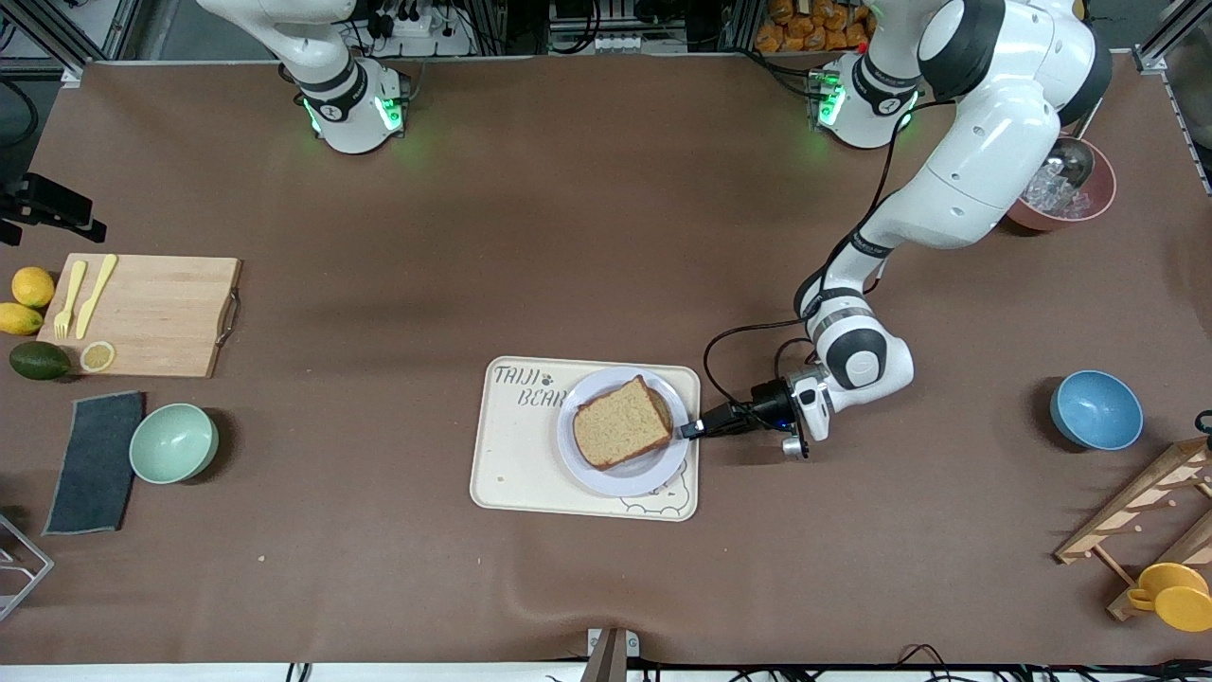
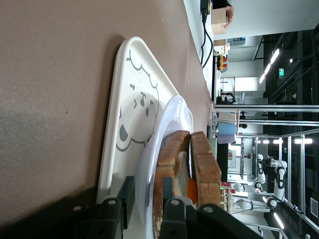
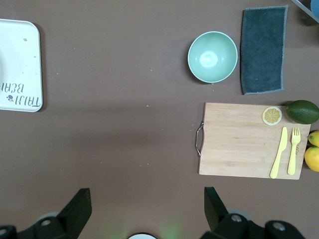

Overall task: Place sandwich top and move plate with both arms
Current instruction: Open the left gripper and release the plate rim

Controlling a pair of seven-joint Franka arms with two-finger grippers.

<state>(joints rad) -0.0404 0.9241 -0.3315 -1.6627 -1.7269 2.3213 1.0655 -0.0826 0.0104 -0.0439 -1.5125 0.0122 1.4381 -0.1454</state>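
Observation:
The sandwich top [image 1: 622, 421] lies on the stacked sandwich on the plate [image 1: 620, 478], which rests on the bear-printed tray [image 1: 516, 464]. In the left wrist view the top slice [image 2: 205, 159] sits over egg filling and a lower slice [image 2: 169, 159]. My left gripper [image 1: 691, 429] is at the plate's rim toward the left arm's end; its jaws [image 2: 146, 191] are opening at the rim [image 2: 167, 119], one finger under it, one on top. My right gripper [image 3: 144, 209] is open and empty, high over bare table; it is at the left edge of the front view.
A cutting board [image 1: 151, 313] with yellow cutlery, lemons, an avocado, a green bowl [image 1: 173, 442] and a grey cloth [image 1: 95, 461] lie toward the right arm's end. A blue bowl [image 1: 1096, 409], a red bowl [image 1: 1075, 189] and a wooden rack [image 1: 1146, 516] stand toward the left arm's end.

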